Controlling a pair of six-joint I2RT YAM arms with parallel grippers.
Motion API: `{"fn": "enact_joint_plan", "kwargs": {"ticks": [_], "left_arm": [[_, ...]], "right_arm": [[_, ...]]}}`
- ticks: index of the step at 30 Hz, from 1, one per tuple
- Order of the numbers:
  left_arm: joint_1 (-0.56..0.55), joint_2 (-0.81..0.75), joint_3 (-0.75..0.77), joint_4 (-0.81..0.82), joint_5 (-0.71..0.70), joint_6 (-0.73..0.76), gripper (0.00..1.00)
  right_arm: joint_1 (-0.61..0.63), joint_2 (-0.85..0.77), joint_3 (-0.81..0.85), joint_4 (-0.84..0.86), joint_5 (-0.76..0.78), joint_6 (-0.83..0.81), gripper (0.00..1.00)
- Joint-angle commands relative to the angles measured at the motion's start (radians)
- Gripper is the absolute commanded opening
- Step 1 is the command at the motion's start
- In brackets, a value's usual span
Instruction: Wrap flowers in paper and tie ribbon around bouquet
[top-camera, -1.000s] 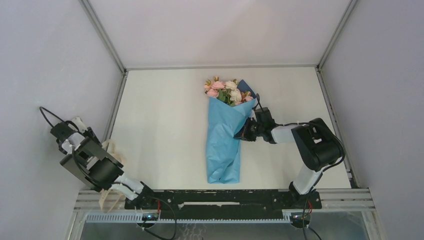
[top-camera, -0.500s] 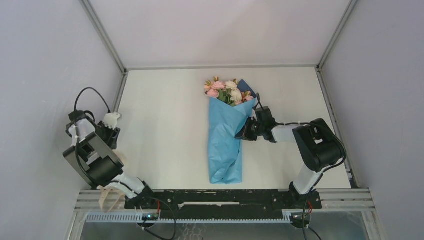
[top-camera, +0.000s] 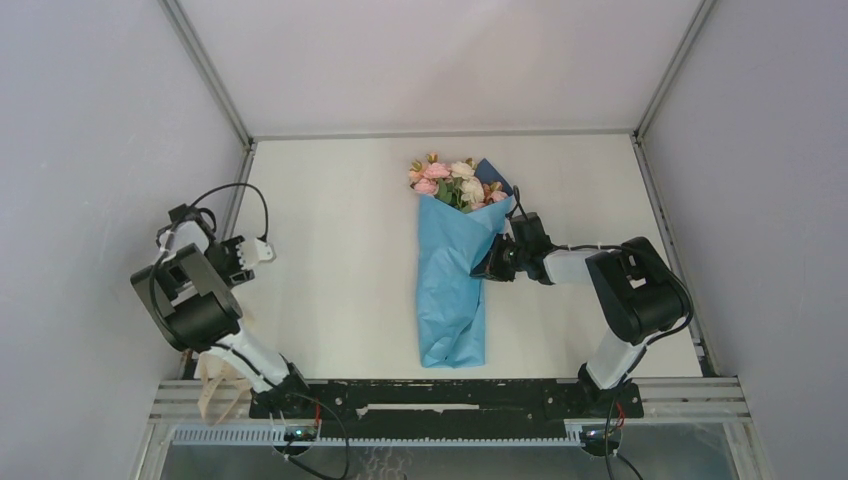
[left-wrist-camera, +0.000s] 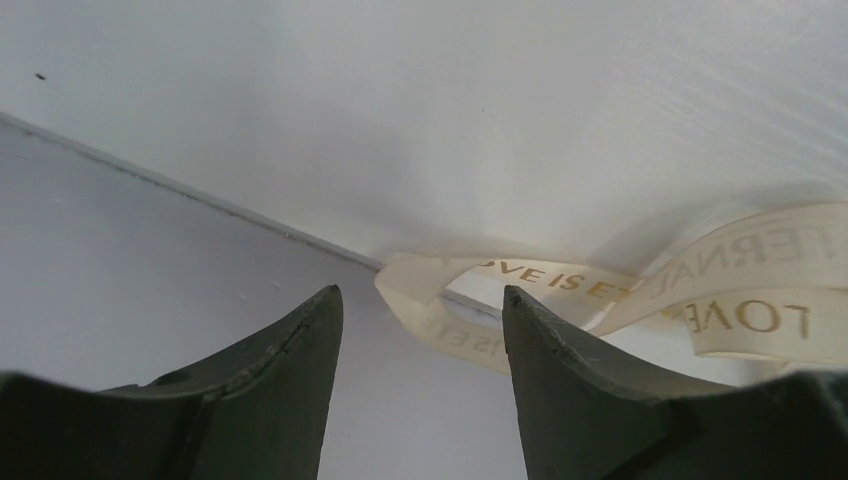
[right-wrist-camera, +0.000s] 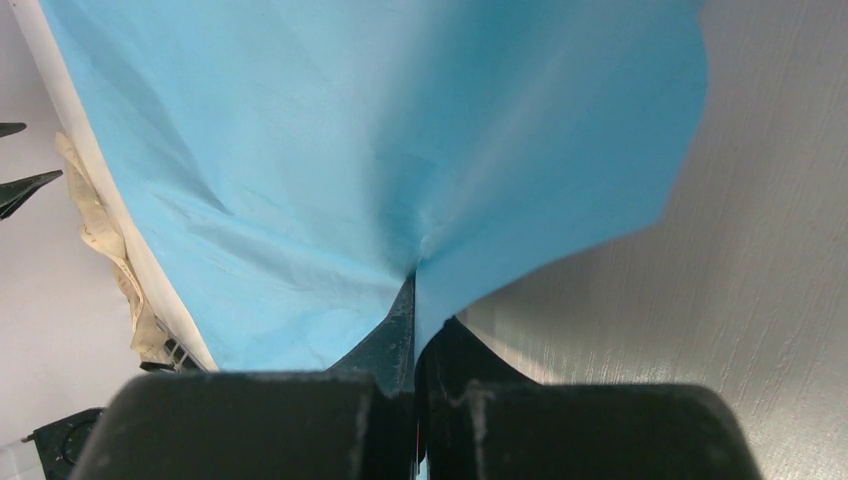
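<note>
Swung in from the left wall over the last second, the left gripper (top-camera: 262, 250) now points almost straight down at the left edge of the table (top-camera: 340, 250), while the right arm and the bouquet (top-camera: 452, 270) have not shifted.

Nearest, the cream ribbon (top-camera: 213, 388) hangs in a loose bundle at the near-left corner. The left arm covers much of it in the overhead view, so its full run cannot be traced. From the left wrist, its loops lie beyond the dark fingertips (left-wrist-camera: 325, 305), with gold lettering reading "LOVE IS". The rest of the words are cut off by the right-hand finger and the picture's edge. That claw stands apart with nothing between its fingers. Whether the ribbon there rests on the table or against the wall is hard to tell.

Farther out, at mid-table, the right gripper (top-camera: 483, 268) is pinched together on the right edge of the blue paper (top-camera: 447, 300). From the right wrist, the sheet puckers where the two fingers meet and fills most of the picture, hiding everything behind it.

The bouquet lies lengthwise, its narrow crumpled end toward the arms. The stems are entirely covered by the wrap. At the far end the flowers (top-camera: 455, 183), pink, peach and cream, stick out of the cone's mouth, with a darker blue flap just to their right.
</note>
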Motion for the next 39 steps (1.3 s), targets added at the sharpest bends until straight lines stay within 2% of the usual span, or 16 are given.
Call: {"fn": "enact_joint_plan", "kwargs": {"ticks": [1, 5, 10, 12, 14, 15, 18, 20, 24, 29, 33, 35, 39], "left_arm": [[-0.003, 0.074, 0.054, -0.025, -0.103, 0.133, 0.64], [-0.005, 0.121, 0.075, -0.058, -0.201, 0.149, 0.64], [-0.020, 0.143, 0.057, -0.033, -0.204, 0.140, 0.66], [-0.031, 0.163, 0.060, -0.025, -0.201, 0.117, 0.63], [-0.042, 0.177, 0.060, -0.027, -0.203, 0.093, 0.55], [-0.049, 0.180, 0.060, -0.032, -0.200, 0.081, 0.45], [-0.064, 0.175, 0.061, -0.045, -0.169, 0.008, 0.02], [-0.083, 0.158, 0.080, -0.055, -0.134, -0.085, 0.00], [-0.136, 0.088, 0.132, -0.080, 0.039, -0.304, 0.00], [-0.297, -0.067, 0.149, -0.120, 0.281, -0.530, 0.00], [-0.516, -0.175, 0.188, -0.148, 0.359, -0.707, 0.00], [-0.661, -0.219, 0.238, -0.176, 0.393, -0.807, 0.00], [-0.858, -0.280, 0.424, -0.256, 0.486, -0.973, 0.00]], "right_arm": [[-0.007, -0.009, 0.004, -0.085, 0.087, -0.050, 0.00], [-0.006, -0.009, 0.003, -0.087, 0.091, -0.051, 0.00], [-0.007, 0.004, 0.004, -0.070, 0.082, -0.045, 0.00], [-0.007, 0.005, 0.003, -0.067, 0.080, -0.044, 0.00], [-0.007, 0.001, 0.004, -0.075, 0.085, -0.047, 0.00], [-0.007, -0.004, 0.004, -0.082, 0.089, -0.049, 0.00], [-0.010, -0.015, 0.004, -0.093, 0.095, -0.054, 0.00], [-0.013, -0.026, 0.004, -0.091, 0.091, -0.052, 0.00], [-0.022, -0.047, 0.003, -0.081, 0.071, -0.046, 0.00], [-0.043, -0.063, 0.003, -0.084, 0.042, -0.039, 0.00], [-0.055, -0.102, 0.004, -0.094, 0.030, -0.044, 0.00], [-0.070, -0.117, 0.004, -0.101, 0.018, -0.043, 0.00], [-0.100, -0.146, 0.004, -0.124, 0.014, -0.055, 0.00]]}}
